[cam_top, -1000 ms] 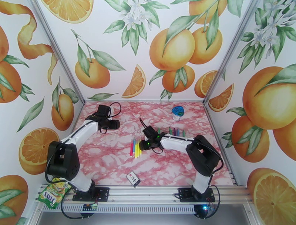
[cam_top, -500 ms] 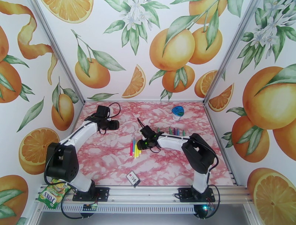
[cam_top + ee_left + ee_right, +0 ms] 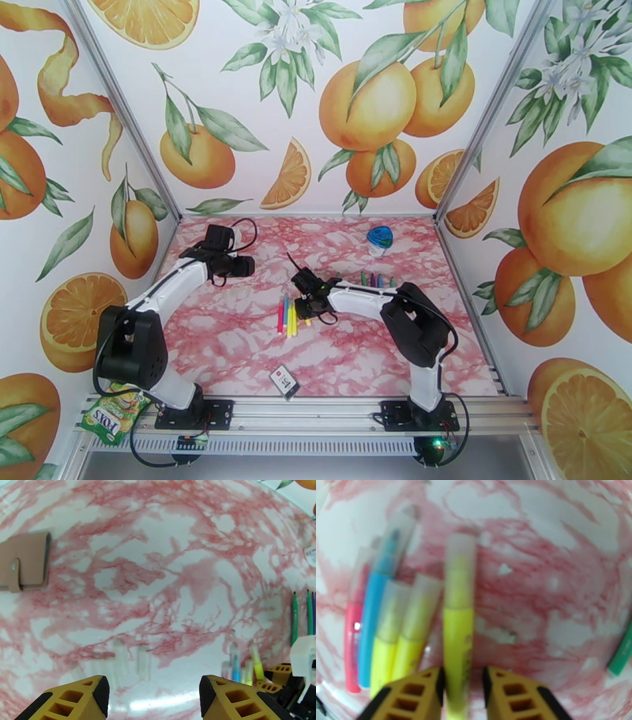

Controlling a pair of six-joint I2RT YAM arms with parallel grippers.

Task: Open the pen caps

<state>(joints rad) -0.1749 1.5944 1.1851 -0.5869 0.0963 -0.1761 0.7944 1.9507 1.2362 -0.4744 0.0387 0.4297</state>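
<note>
The pen caps (image 3: 460, 559) are frosted, see-through sleeves, each letting the colour of its tip show through. Those seen from the right wrist all sit on their pens. Five pens lie side by side near the middle of the tabletop (image 3: 237, 339): a pink pen (image 3: 352, 638), a blue pen (image 3: 375, 606), two yellow pens (image 3: 383, 657) touching each other, and a third yellow pen (image 3: 457, 638) slightly apart from them. The right hand (image 3: 462, 689) is low over that third yellow pen, its fingers (image 3: 426, 693) close on either side of the barrel; blur leaves it unclear whether they press it. The left hand (image 3: 154, 695) hovers above loose frosted caps on the marble to the left of the cluster, its fingers wide apart with nothing between them. A row of green and purple pens (image 3: 371, 280) lies just beyond the right arm, and a blue-lidded container (image 3: 380, 237) stands near the far right corner. A tan wallet (image 3: 23, 565) lies flat on the tabletop ahead of the left hand. A small card (image 3: 285, 381) rests by the near edge, well apart from the pens. The marble between the cluster and the near edge is open, but the stretch toward the left wall holds loose caps.
</note>
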